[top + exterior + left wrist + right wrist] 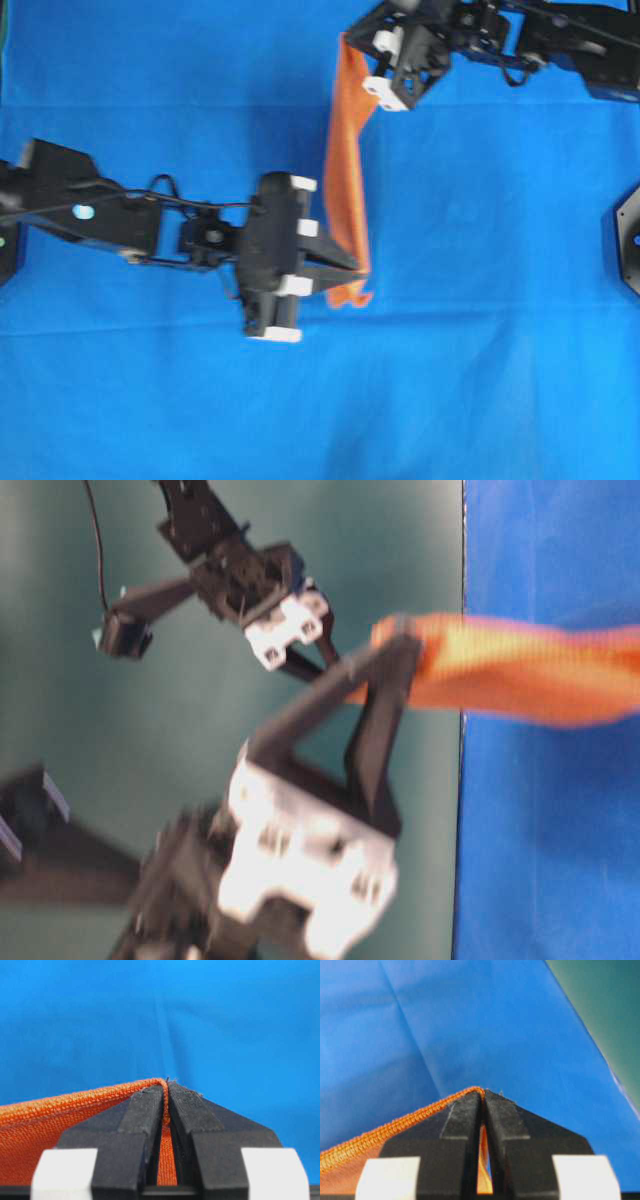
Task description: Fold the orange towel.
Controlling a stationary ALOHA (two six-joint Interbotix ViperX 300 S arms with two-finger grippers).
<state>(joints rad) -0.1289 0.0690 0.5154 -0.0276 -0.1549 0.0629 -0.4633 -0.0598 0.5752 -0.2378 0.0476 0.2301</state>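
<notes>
The orange towel (345,170) hangs above the table as a narrow, stretched band between my two grippers. My left gripper (352,272) is shut on its near corner, a small tip of cloth poking out below the fingers. My right gripper (352,52) is shut on the far corner at the top of the overhead view. In the left wrist view the towel's hem (50,1130) runs in from the left and is pinched at the jaw tips (167,1087). The right wrist view shows the stitched hem (380,1135) clamped the same way (483,1094). From table level the towel (520,670) looks blurred.
A creased blue cloth (500,350) covers the whole table beneath the towel. A black arm base (628,240) sits at the right edge. A green wall (605,1010) borders the blue cloth beyond the right gripper.
</notes>
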